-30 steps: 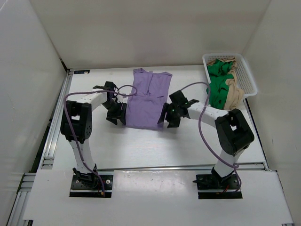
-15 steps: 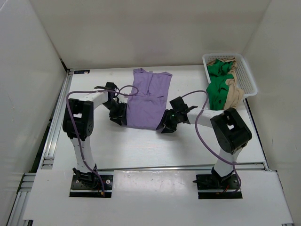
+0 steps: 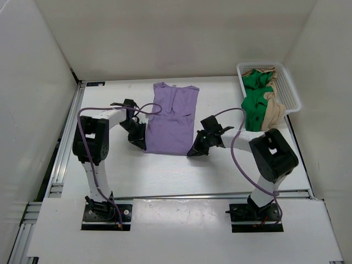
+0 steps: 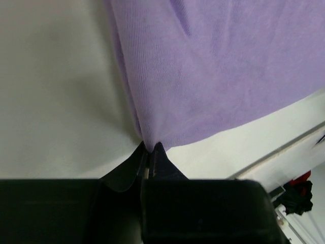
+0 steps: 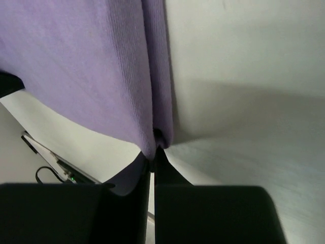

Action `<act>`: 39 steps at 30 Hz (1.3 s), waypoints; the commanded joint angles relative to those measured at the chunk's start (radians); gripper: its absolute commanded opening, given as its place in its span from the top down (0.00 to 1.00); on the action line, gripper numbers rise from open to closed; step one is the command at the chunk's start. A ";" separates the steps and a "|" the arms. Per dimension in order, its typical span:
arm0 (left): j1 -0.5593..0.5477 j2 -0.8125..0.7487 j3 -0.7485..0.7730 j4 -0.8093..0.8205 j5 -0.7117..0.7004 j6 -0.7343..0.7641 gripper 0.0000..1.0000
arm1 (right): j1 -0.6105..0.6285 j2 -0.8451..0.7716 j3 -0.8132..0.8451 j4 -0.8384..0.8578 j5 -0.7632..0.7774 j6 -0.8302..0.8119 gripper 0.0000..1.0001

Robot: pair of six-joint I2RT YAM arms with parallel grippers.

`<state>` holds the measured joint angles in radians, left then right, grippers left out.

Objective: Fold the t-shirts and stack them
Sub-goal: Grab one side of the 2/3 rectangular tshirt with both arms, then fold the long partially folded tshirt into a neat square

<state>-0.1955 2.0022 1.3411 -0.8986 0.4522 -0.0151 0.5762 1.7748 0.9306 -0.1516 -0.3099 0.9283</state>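
A lavender purple t-shirt [image 3: 172, 117] lies flat in the middle of the table, folded into a long strip. My left gripper [image 3: 142, 144] is shut on its near left corner [image 4: 150, 137], the cloth pinched between the fingertips. On the other side, my right gripper [image 3: 192, 152] is shut on the near right corner [image 5: 157, 140]. The green t-shirt [image 3: 255, 103] and the tan t-shirt [image 3: 274, 111] lie crumpled together in the basket at the back right.
The white mesh basket [image 3: 288, 88] stands at the table's back right corner. White walls close in the table on three sides. A metal rail [image 3: 60, 165] runs along the left edge.
Both grippers have closed on the purple shirt's near corners. The right gripper moved down and toward the near edge; the shirt's near hem has shifted slightly toward that edge.
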 commanded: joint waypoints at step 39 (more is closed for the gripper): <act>-0.145 -0.378 0.305 -0.510 -0.221 0.015 0.90 | 0.127 -0.528 0.141 -0.493 0.240 -0.132 1.00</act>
<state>-0.3771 1.5974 1.5642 -1.3518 0.2268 -0.0124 0.7654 1.1942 1.0042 -0.6270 -0.0189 0.9325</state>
